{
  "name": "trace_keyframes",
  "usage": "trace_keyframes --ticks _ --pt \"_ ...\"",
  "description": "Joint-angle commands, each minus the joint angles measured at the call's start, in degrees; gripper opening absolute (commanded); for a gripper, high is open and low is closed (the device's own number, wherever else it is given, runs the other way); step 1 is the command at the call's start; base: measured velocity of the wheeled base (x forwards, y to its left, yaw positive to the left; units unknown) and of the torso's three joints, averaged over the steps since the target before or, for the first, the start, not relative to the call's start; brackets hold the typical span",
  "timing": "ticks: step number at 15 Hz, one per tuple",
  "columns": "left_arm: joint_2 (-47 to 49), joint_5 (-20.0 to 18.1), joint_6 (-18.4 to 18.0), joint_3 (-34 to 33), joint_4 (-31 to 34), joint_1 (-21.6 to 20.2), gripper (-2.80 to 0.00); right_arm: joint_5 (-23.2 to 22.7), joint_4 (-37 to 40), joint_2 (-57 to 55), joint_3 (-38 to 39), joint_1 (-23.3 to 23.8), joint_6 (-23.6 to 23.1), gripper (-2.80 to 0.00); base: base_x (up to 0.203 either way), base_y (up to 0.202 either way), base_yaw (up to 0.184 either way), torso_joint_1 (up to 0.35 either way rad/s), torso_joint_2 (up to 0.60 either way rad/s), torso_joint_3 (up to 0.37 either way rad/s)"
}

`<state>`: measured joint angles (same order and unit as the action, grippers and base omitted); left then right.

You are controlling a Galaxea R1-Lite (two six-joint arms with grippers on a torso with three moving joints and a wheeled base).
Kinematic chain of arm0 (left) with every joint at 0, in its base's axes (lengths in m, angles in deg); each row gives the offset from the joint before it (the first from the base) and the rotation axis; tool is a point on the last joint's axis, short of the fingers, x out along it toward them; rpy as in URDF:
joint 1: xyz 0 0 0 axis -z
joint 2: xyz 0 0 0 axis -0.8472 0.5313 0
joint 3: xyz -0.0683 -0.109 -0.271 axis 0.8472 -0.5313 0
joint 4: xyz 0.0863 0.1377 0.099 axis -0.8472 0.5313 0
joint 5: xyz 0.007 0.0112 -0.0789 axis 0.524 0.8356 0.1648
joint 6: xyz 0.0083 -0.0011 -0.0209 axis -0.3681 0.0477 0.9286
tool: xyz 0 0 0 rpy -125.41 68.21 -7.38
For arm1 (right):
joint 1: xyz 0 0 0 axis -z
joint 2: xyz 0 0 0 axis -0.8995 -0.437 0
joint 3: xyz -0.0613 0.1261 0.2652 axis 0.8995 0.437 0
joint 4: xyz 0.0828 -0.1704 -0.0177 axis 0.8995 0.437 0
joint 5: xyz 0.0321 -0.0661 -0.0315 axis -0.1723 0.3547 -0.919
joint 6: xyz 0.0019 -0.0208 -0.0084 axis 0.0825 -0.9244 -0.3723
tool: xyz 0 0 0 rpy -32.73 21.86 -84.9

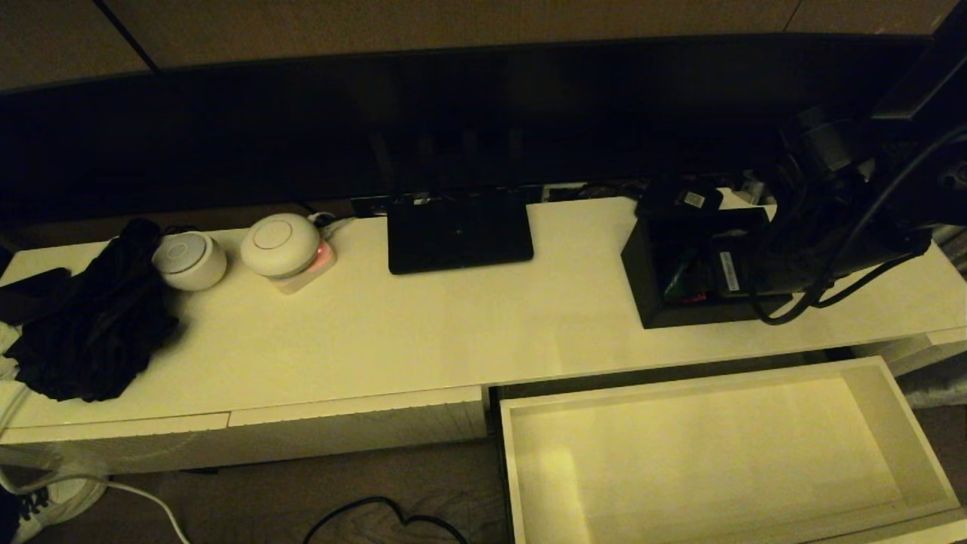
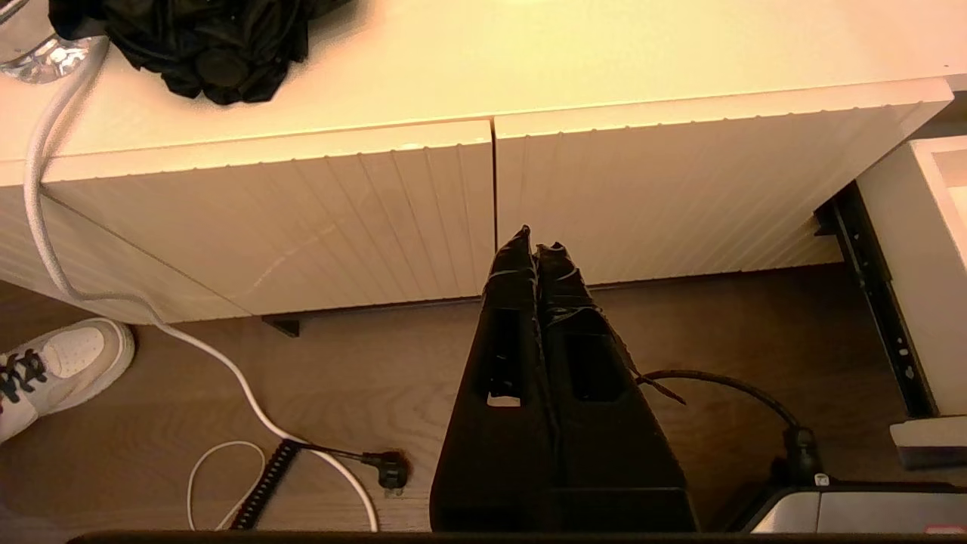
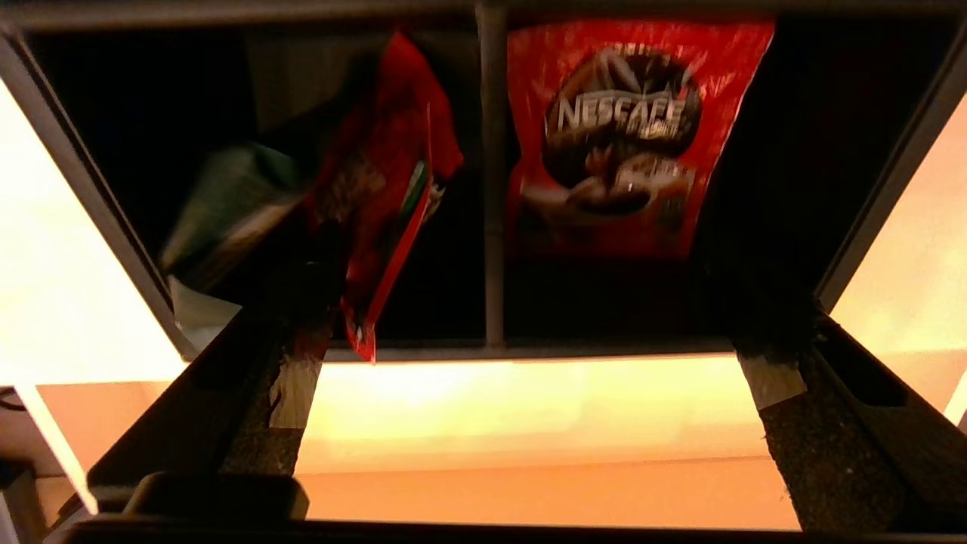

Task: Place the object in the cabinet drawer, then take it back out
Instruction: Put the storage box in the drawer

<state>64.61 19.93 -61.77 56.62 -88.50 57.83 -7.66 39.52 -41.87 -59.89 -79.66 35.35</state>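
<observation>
The black organiser box point(image 1: 680, 272) stands on the cream cabinet top at the right, behind the pulled-out cabinet drawer point(image 1: 718, 453), whose pale inside is bare. My right gripper point(image 1: 763, 276) reaches over the box from the right. In the right wrist view it point(image 3: 529, 302) is open wide, with its fingertips point(image 3: 767, 355) dipping over the box's near wall point(image 3: 529, 349). Nothing is clamped between them. Red packets point(image 3: 619, 136) lie between the dividers. My left gripper point(image 2: 536, 245) hangs shut and empty in front of the closed ribbed fronts, low and left of the drawer's side point(image 2: 914, 264).
A flat black router point(image 1: 459, 230) sits mid-cabinet, with two white round devices point(image 1: 281, 244) and a black bundle point(image 1: 98, 325) further left. A small black labelled device point(image 1: 684, 198) lies behind the box. Cables point(image 2: 249, 393) and a shoe point(image 2: 60, 363) are on the floor.
</observation>
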Motion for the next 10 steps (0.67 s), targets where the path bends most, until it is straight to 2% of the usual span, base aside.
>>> trace_keyframes --ticks 1,5,6,10 --pt "0.00 0.04 0.00 -0.18 0.00 -0.01 -2.80 0.10 -0.11 -0.48 -0.37 0.10 -0.39 0.00 0.000 0.000 0.000 0.000 0.00 0.000" --pt "0.00 0.04 0.00 -0.18 0.00 -0.01 -2.80 0.27 -0.21 -0.22 -0.10 0.01 -0.66 0.00 0.000 0.000 0.000 0.000 0.00 0.000" --pt "0.00 0.04 0.00 -0.18 0.00 -0.01 -2.80 0.39 -0.80 -0.29 0.21 0.01 -0.94 -2.80 0.000 0.000 0.000 0.000 0.00 0.000" --pt "0.00 0.04 0.00 -0.18 0.00 -0.01 -2.80 0.10 -2.57 0.04 1.48 0.01 -1.80 -2.80 0.000 0.000 0.000 0.000 0.00 0.000"
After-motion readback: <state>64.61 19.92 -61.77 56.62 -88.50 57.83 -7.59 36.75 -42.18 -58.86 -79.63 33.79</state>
